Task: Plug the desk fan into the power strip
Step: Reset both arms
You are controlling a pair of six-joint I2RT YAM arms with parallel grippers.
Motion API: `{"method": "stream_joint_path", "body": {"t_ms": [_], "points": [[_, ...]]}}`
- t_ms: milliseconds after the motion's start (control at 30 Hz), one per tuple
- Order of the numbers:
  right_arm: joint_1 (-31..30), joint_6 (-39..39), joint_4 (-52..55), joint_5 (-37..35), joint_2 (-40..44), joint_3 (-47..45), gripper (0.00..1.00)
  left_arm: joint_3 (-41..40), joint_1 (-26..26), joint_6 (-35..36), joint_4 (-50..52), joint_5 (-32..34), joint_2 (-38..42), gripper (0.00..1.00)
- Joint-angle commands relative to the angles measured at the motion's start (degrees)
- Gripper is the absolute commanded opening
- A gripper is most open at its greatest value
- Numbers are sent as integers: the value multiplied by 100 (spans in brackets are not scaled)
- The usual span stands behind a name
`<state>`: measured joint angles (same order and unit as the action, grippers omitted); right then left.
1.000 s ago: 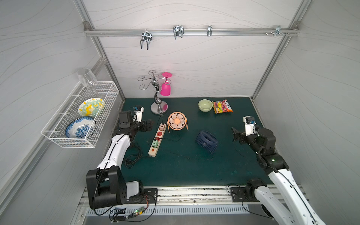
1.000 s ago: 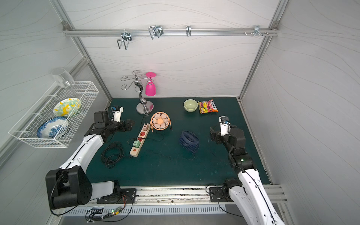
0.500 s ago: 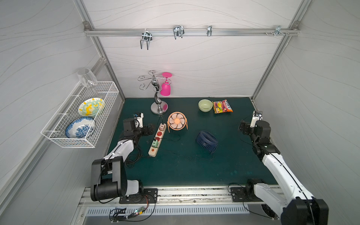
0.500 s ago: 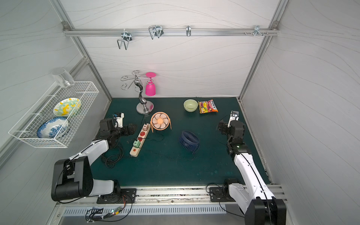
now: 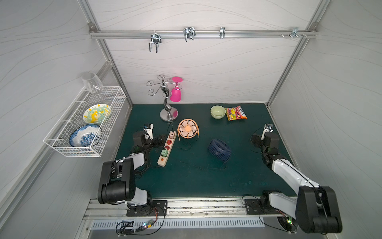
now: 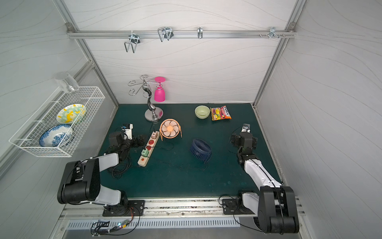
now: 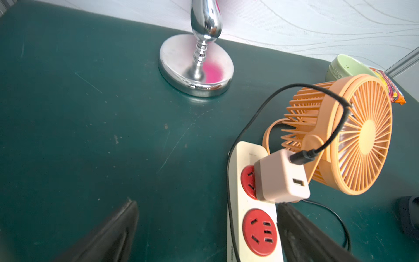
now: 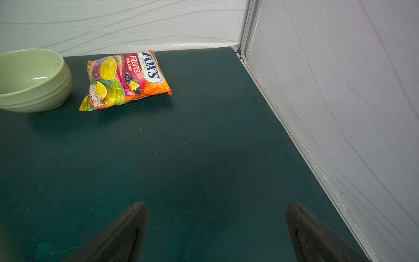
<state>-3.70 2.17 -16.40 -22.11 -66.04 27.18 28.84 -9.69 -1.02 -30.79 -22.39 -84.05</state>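
Well, the power strip (image 5: 166,149) lies on the left part of the green worktop (image 5: 196,182), one end toward the back wall and slightly slanted. A pinkish adapter (image 7: 281,179) sits in the socket at its far end. A black cable (image 7: 272,96) loops up from the adapter and back down along the strip, passing in front of the orange fan (image 7: 362,136), which stands upright just beside that end of the strip. Further down the strip a green adapter (image 5: 164,152) is plugged in as well, with red sockets showing between the two.

The left tool (image 7: 207,205) is low beside the strip with its jaws spread wide and nothing between them. One finger (image 7: 294,217) reaches over the strip close under the pinkish adapter; I cannot tell whether it touches.

The blue fan (image 5: 219,149) rests tilted near the middle of the worktop, well apart from the strip. A thin black cord trails from it toward the strip, and I cannot make out where it ends.

The right tool (image 8: 216,204) is over bare worktop near the right wall, jaws wide apart and empty. Ahead of it, by the back wall, a green bowl (image 8: 34,79) stands beside a bag of fruit candy (image 8: 124,79).
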Motion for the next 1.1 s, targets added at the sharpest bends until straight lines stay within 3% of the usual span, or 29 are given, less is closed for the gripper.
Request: {"method": "stream_joint_path", "body": {"t_ms": [0, 167, 567, 867, 1067], "points": [[24, 78, -537, -16, -211, -108, 99, -50, 27, 72, -803, 147, -93, 100], [25, 103, -862, 74, -461, -165, 99, -362, 75, 103, -1473, 152, -252, 100], [25, 36, -1565, 580, -1257, -139, 99, -163, 370, 222, -1057, 910, -312, 100], [6, -26, -1830, 848, -1547, -33, 99, -142, 389, 225, -1029, 949, -329, 100], [-43, -119, -1918, 876, -1755, 68, 99, -329, 544, 139, -1459, 1657, -404, 100]]}}
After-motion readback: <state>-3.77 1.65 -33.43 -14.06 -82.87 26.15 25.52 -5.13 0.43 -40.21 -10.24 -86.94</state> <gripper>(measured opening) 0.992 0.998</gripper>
